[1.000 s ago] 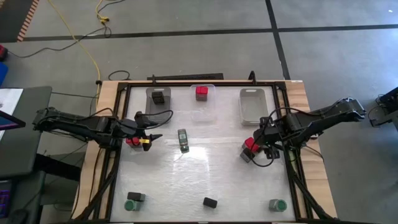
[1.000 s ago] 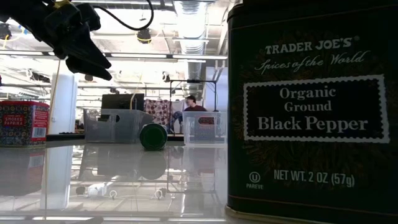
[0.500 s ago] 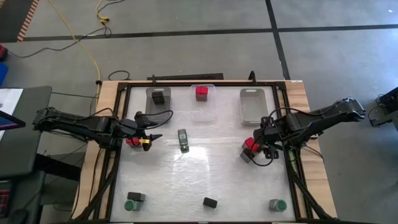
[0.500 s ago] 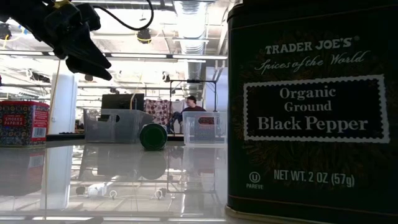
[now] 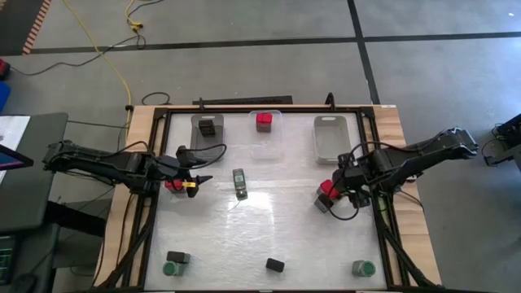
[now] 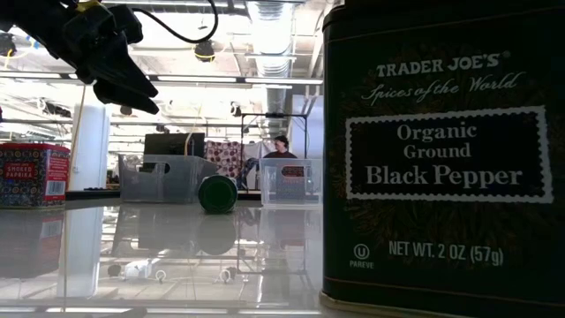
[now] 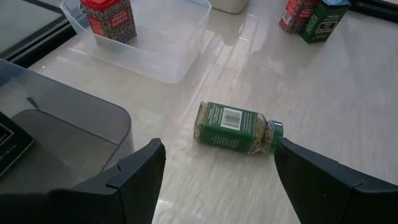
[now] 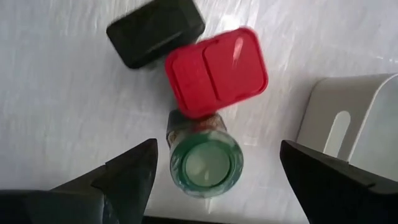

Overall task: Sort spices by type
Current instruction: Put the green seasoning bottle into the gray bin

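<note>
A green-lidded jar [image 7: 236, 127] lies on its side mid-table [image 5: 239, 183], ahead of my open left gripper [image 7: 217, 180], which hovers at the table's left [image 5: 202, 181] and touches nothing. My right gripper [image 8: 214, 171] hangs open, pointing down, over a cluster at the right [image 5: 326, 195]. The cluster is an upright green-lidded jar [image 8: 205, 163], a red box [image 8: 216, 71] and a black box [image 8: 155, 31]. The right fingers stand on either side of that jar, above it. A red tin [image 6: 33, 175] stands under the left arm.
Three bins line the far edge: one with a black box [image 5: 207, 126], one with a red box [image 5: 264, 122], one bare [image 5: 330, 134]. Along the near edge stand a green jar [image 5: 174, 264], a black pepper tin [image 5: 275, 264] and another green jar [image 5: 363, 267].
My right gripper has rolled a little about its own pointing line while staying above the cluster. No spice has moved.
</note>
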